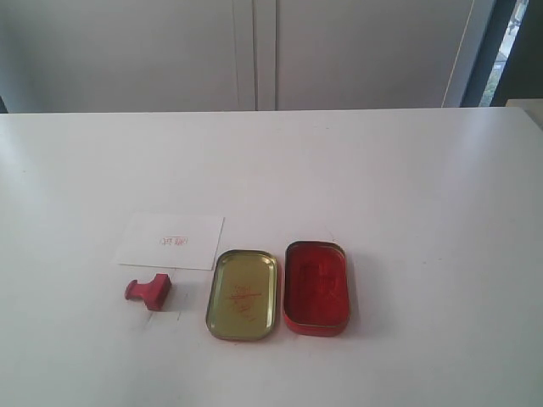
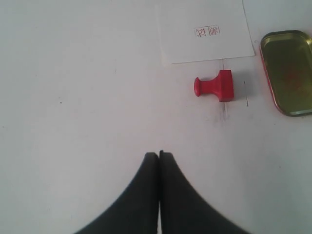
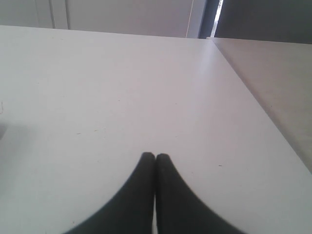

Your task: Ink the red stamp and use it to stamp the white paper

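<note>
Red stamp (image 1: 149, 291) lies on its side on the table (image 1: 407, 186), lower left of the exterior frame, just below the white paper (image 1: 171, 240) and not touching it. The paper has a small red imprint. Gold lid (image 1: 243, 294) is inside-up right of the stamp, with the red ink tin (image 1: 316, 287) close beside it. Left gripper (image 2: 159, 155): fingers pressed together, empty, apart from the stamp. Right gripper (image 3: 155, 157): same, closed on nothing, over bare table.
</note>
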